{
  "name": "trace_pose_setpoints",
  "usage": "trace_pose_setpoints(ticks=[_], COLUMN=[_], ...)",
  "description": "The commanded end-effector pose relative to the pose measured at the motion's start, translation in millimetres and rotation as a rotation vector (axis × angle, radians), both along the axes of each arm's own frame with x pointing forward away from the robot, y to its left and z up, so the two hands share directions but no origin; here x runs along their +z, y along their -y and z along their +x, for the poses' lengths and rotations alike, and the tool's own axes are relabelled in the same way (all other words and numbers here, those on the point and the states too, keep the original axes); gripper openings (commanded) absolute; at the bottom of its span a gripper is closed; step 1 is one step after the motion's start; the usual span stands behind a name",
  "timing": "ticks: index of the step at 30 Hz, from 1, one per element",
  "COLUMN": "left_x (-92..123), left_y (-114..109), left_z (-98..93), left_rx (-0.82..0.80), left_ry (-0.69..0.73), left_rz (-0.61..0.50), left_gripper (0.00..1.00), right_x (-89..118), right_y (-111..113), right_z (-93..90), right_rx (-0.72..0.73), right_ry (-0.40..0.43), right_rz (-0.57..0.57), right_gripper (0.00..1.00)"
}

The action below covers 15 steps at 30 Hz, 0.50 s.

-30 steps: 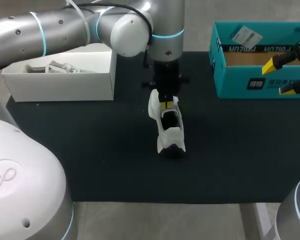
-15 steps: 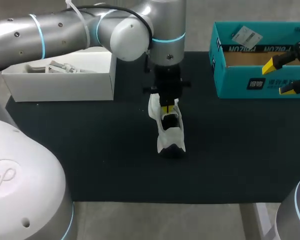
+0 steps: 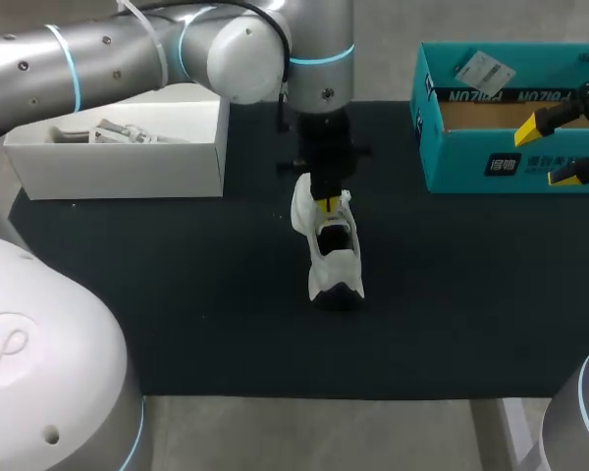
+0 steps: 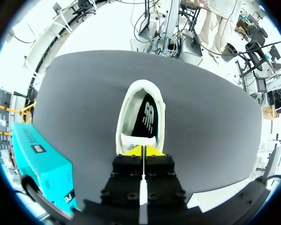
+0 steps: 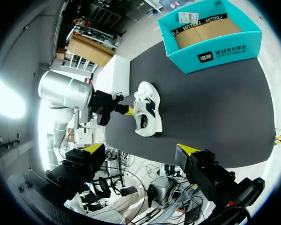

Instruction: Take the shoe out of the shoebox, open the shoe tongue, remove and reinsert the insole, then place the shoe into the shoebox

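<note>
– Head view: where was the shoe?
– It lay on the black counter at mid-frame, outside the teal shoebox at upper right.
– And the pincers?
– The left pincer had its yellow tips pressed together at the shoe's opening. The right pincer hung spread at the shoebox's front wall.

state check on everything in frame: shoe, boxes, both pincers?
shoe: upright on mat, insole in.
left pincer: shut on tongue.
right pincer: open, empty.
teal shoebox: open, no shoe inside.
white box: open, contents inside.
</note>
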State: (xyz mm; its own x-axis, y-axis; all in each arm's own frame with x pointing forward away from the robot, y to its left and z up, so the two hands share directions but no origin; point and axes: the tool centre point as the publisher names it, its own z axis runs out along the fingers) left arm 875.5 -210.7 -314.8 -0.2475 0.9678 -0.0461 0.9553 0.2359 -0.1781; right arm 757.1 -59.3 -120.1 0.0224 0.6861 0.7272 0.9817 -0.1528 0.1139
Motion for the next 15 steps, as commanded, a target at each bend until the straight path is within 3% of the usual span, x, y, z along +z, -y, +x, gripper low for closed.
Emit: trace_pose_setpoints(ticks=[1, 13, 15], left_x=[0, 0, 11], left_y=[-3, -3, 8], left_z=[-2.4, -2.4, -16.8], left_rx=[0.000, 0.000, 0.088], left_ry=[0.005, 0.005, -0.001], left_rz=[-0.005, -0.005, 0.024], left_gripper=[0.00, 0.00, 0.00], right_x=[0, 0, 0], right_y=[-1, -1, -1], right_z=[0.8, 0.8, 0.8], right_rx=[-0.001, -0.001, -0.001], right_ry=[-0.002, -0.002, -0.002], right_rz=[-0.003, -0.003, -0.003], right_gripper=[1.00, 1.00, 1.00])
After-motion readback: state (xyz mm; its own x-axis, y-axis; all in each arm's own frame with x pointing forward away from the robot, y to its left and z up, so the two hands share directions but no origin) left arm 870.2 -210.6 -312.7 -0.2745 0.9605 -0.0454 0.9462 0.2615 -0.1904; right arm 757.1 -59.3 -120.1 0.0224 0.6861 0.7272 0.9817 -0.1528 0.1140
